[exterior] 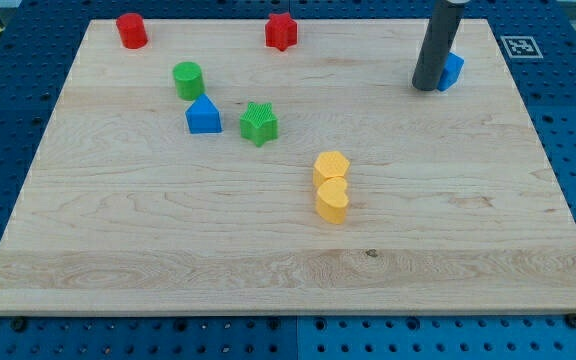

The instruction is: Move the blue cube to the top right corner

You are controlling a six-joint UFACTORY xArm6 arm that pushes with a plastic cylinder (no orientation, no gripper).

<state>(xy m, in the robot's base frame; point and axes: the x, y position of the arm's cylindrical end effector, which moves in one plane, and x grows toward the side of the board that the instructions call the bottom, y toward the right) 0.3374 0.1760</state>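
The blue cube (452, 71) sits near the board's top right, partly hidden behind my dark rod. My tip (427, 88) rests on the board right against the cube's left side. The board's top right corner (483, 26) lies a short way up and to the right of the cube.
A red cylinder (131, 30) and a red star (281, 31) sit along the top edge. A green cylinder (188, 78), a blue house-shaped block (204, 116) and a green star (259, 124) are left of centre. Two yellow blocks (332, 185) touch mid-board. A marker tag (519, 46) lies off the corner.
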